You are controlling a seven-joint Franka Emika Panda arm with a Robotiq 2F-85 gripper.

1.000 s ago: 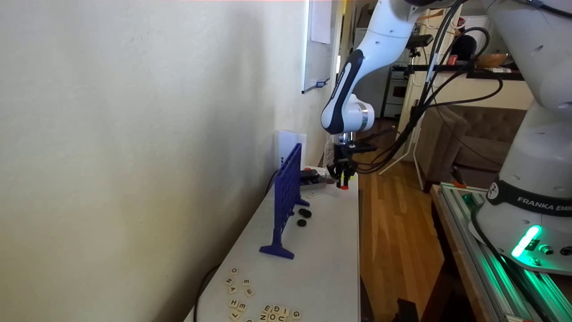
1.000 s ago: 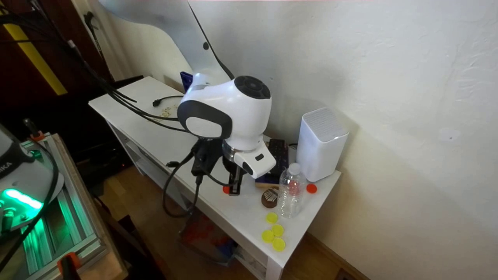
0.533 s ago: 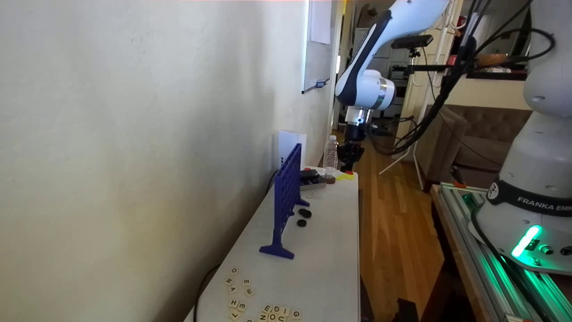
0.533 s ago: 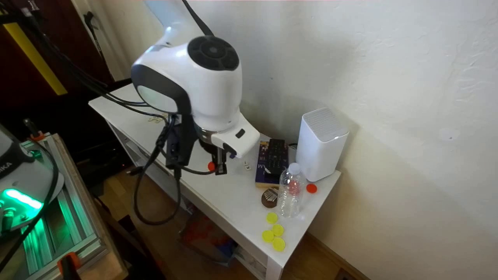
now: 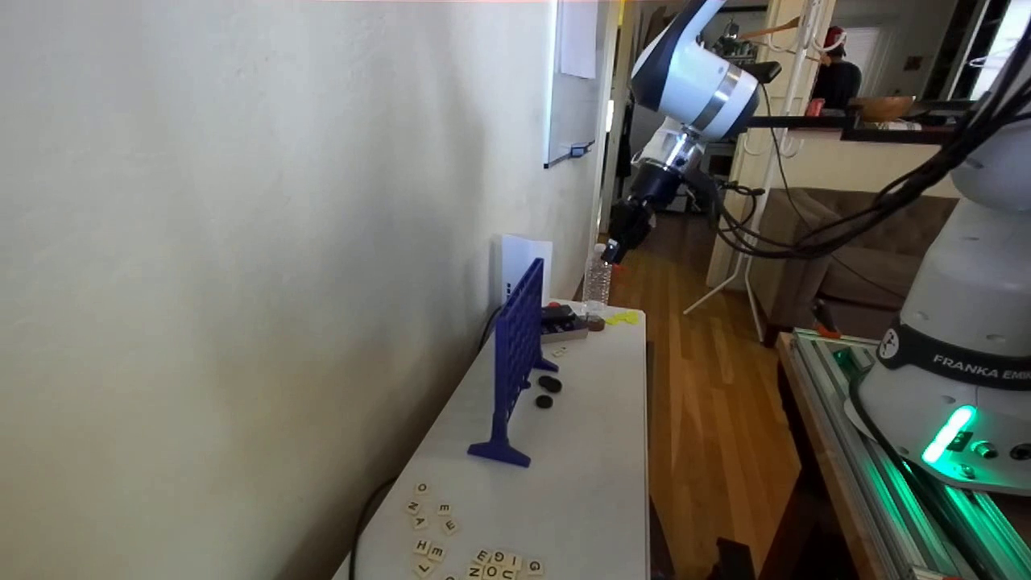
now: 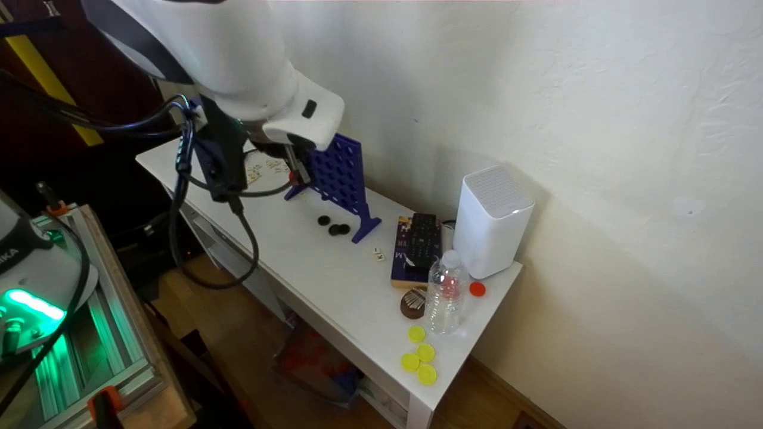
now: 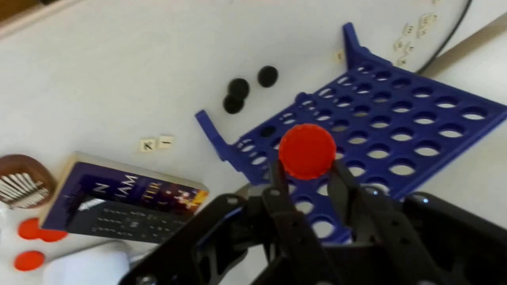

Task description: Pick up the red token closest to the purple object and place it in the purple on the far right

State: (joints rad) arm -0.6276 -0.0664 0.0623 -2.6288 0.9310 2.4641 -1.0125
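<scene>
Pincer [image 7: 308,168] pinches red token [image 7: 307,151] aloft, open tabletop [image 6: 301,253] between black discs [image 6: 334,229] and edge [image 6: 334,325].

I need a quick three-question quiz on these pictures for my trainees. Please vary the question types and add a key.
1. What is the claw holding?
2. True or false: the purple board stands upright on the table.
3. How many yellow tokens can be counted near the bottle in an exterior view? a) two b) four c) six

Key
1. A red token.
2. True.
3. b
</scene>
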